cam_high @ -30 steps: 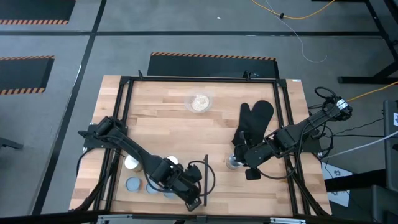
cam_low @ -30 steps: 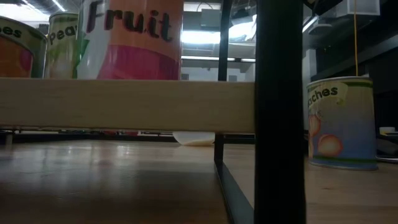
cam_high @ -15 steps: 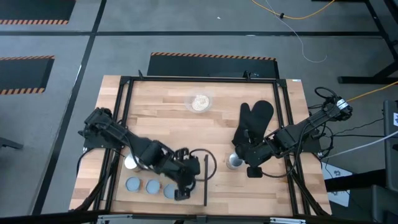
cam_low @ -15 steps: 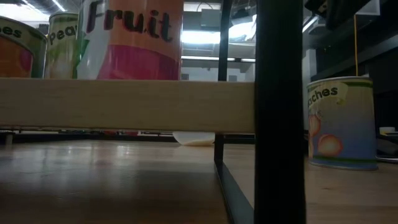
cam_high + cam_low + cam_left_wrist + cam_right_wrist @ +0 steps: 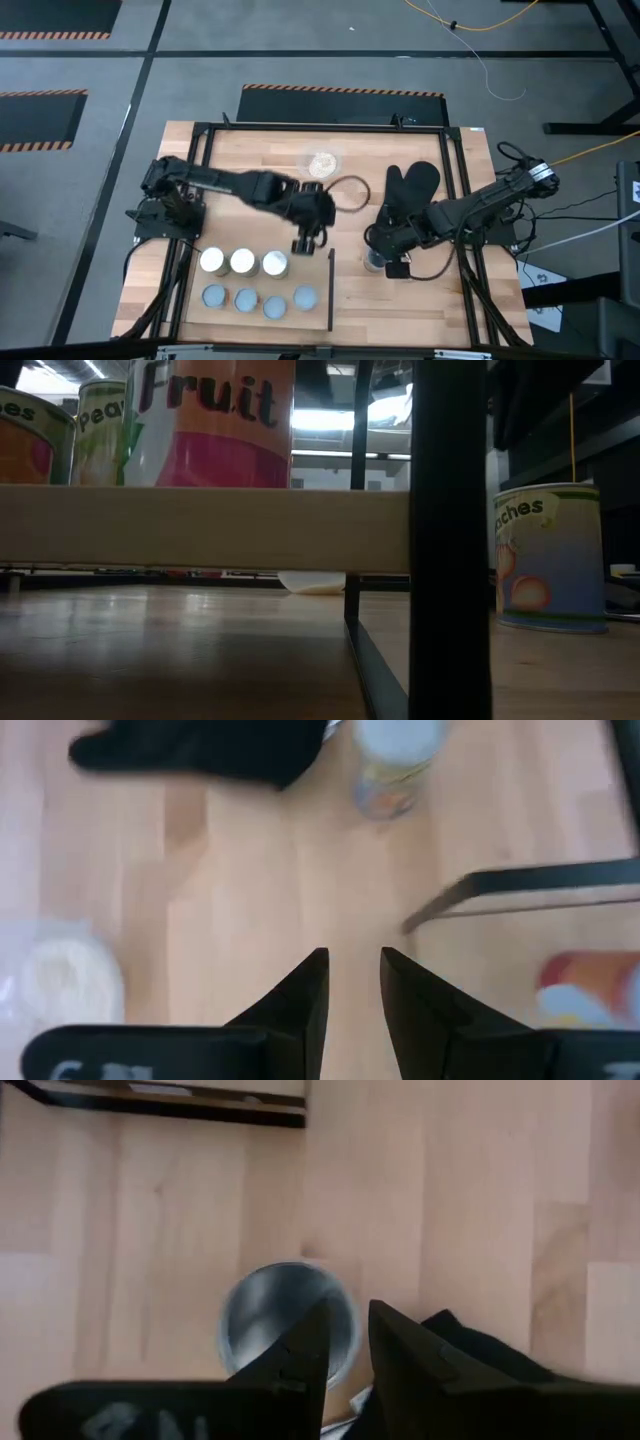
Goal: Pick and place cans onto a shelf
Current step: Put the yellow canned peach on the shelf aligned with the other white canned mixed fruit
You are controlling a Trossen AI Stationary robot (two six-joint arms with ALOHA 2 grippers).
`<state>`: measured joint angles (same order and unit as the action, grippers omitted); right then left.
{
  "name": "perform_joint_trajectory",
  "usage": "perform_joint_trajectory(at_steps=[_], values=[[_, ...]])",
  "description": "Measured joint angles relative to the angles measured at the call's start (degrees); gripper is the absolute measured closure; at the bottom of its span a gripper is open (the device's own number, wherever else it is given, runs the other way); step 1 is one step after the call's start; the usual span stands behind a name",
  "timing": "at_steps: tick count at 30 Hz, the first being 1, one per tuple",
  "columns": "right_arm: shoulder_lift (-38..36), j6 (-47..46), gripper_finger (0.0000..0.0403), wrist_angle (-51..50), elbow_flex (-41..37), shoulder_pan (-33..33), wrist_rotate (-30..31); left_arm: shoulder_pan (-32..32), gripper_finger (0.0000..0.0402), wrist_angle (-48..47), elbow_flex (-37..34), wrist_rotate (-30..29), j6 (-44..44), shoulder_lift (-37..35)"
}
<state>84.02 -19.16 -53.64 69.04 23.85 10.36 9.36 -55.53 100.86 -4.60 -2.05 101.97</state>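
Note:
Seven cans stand on the light-wood shelf at the near left, three in the far row and several in the near row. The shelf's black strip runs along its right edge. One silvery-topped can stands on the table by the black oven mitt; it also shows in the right wrist view. My right gripper is part open just above this can. My left gripper is part open and empty over the table's middle, clear of the cans; its wrist view shows its fingers a little apart. My right gripper's part-open fingers point down over the right part of the can's silvery top. I cannot tell whether they touch it. The can stands upright on the table.
A clear bowl of beige grains sits at the far middle. The black mitt lies just beyond the right gripper. In the low view the shelf plank and a black post stand close, with a peach-label can on the table behind.
My left gripper has gone from the shelf's near right corner up and toward the far edge, to the table's middle. A can stands where it was, in the near row. My right gripper has shifted a little toward the far edge, over the silvery-topped can.

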Motion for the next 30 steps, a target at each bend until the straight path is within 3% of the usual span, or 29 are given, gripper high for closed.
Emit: perform_joint_trajectory(at_steps=[4, 10, 20, 30], values=[[1.8, 0.2, 0.0325, -0.2, 0.0, -2.3, -0.2, -3.8, 0.0316, 0.3, -3.7, 0.9, 2.6, 0.1], [3.0, -2.0, 0.0325, -1.2, 0.0, -4.5, -6.1, -6.0, 0.0316, 1.5, -7.3, 0.9, 4.1, 0.1], [3.0, -28.3, 0.0324, -9.4, 0.0, -1.7, -6.0, -4.2, 0.0316, 4.1, -10.5, 0.9, 4.1, 0.1], [3.0, -42.1, 0.0324, -9.2, 0.0, 2.4, -4.1, -2.6, 0.0316, 4.7, -10.5, 0.9, 4.2, 0.1]])
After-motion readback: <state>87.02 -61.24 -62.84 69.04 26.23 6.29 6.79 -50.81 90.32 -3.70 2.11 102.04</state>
